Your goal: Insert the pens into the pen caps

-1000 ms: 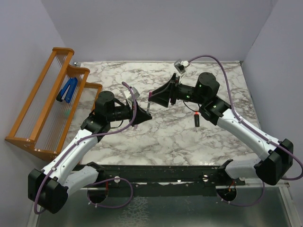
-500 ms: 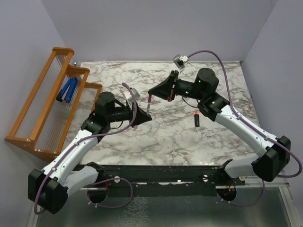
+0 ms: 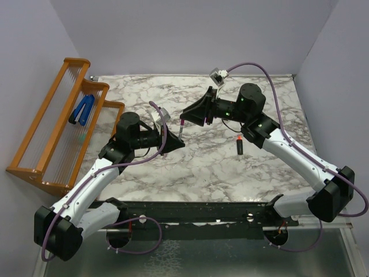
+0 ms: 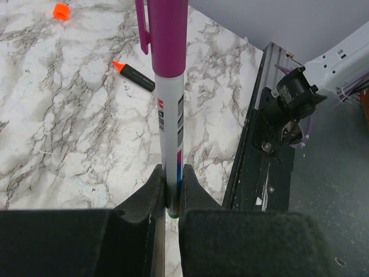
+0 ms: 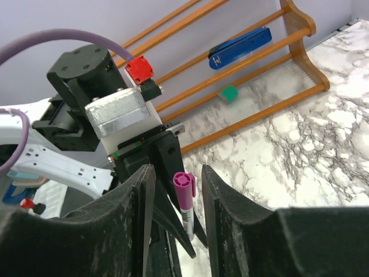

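My left gripper (image 3: pixel 174 142) is shut on the lower end of the white-grey pen (image 3: pixel 181 131) and holds it upright above the table; the grip shows in the left wrist view (image 4: pixel 172 186). A magenta-purple cap (image 4: pixel 167 29) sits on the pen's top (image 5: pixel 186 193). My right gripper (image 3: pixel 185 113) is open, with its jaws on either side of that cap and apart from it (image 5: pixel 176 169). The black marker (image 3: pixel 240 145) with an orange-red tip lies on the marble (image 4: pixel 138 79). The bright orange cap (image 4: pixel 60 10) lies beyond it. The pink pen and pale pink cap are out of view.
An orange wooden rack (image 3: pixel 55 124) stands at the left table edge, with a blue clip-shaped object (image 3: pixel 82 109) and a small green piece (image 5: pixel 229 93) on it. The black mounting rail (image 4: pixel 271 138) runs along the table's near edge.
My right gripper has lifted and tilted a little around the pen's top, and its wrist camera has swung up. The left gripper and the capped pen have stayed still.
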